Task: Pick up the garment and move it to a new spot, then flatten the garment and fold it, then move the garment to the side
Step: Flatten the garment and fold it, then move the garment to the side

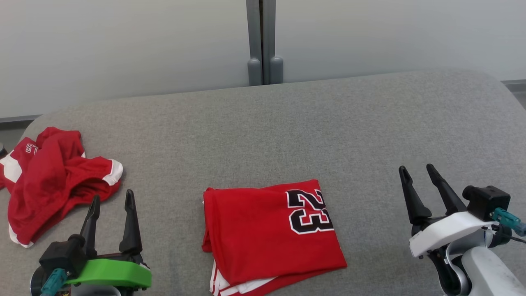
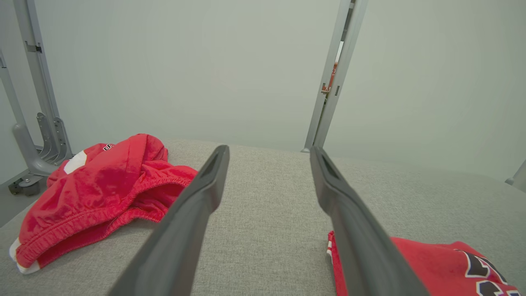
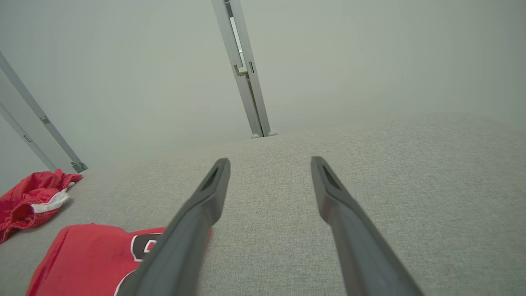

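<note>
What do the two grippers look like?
The left gripper has a green shell; the right gripper a white shell and pale forearm. Each has two long dark tapered fingers, a black camera block and a teal plug.

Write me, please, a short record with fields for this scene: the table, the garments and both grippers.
table: grey fabric top
jersey: red, number 23 facing up, folded flat, near middle of the table, between the two grippers
crumpled garment: red with white trim, bunched at the table's left edge, apart from the jersey
left gripper: open, empty, near left
right gripper: open, empty, near right, over bare table
stage: jersey folded, not yet moved to the side
</note>
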